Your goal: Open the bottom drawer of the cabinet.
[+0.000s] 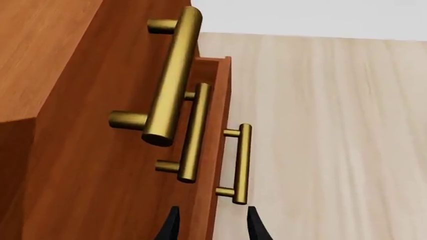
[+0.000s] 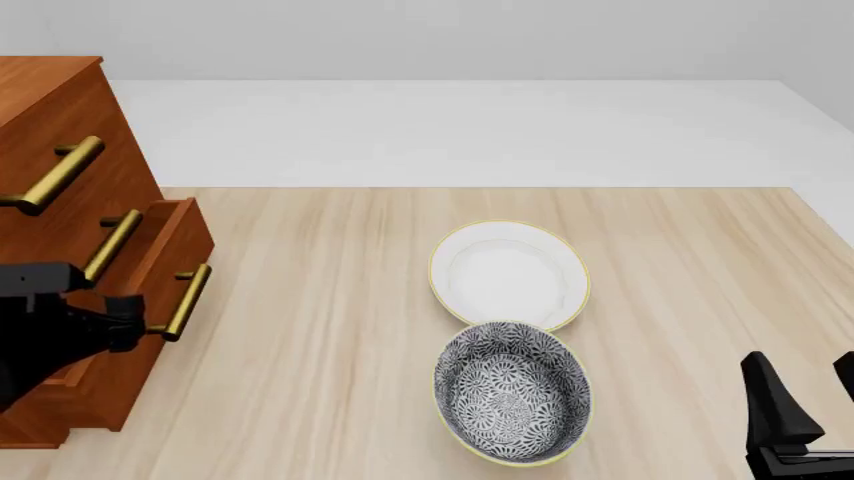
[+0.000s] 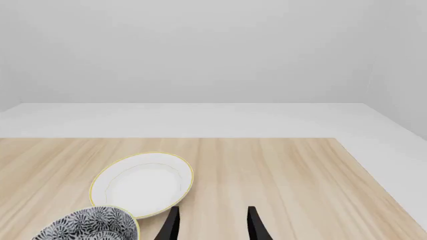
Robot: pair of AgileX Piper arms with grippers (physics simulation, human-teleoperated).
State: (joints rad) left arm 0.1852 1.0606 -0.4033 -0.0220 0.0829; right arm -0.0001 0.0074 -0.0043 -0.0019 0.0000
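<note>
We keep our left claw (image 1: 210,225) open just short of the handle (image 1: 241,164) of the bottom drawer (image 2: 158,330) – pull straight out, slowly; right claw (image 2: 801,400) open, idle.

Smooth reddish wood cabinet (image 2: 54,110) with satin brass handles (image 1: 173,75); pale matt wood-grain worktop (image 2: 334,330); glossy bowls (image 2: 514,395).

I am matte black all over. My left arm (image 2: 47,330) shows in the front view as blocky, squared-off housings with flat faces and hard edges, no markings I can make out. My right gripper (image 2: 801,415) ends in two slim black fingers (image 2: 771,400), broad at the base and tapering to thin pointed tips. In both wrist views my fingertips (image 1: 172,225) are dark, smooth wedges without screws or cables showing.
</note>
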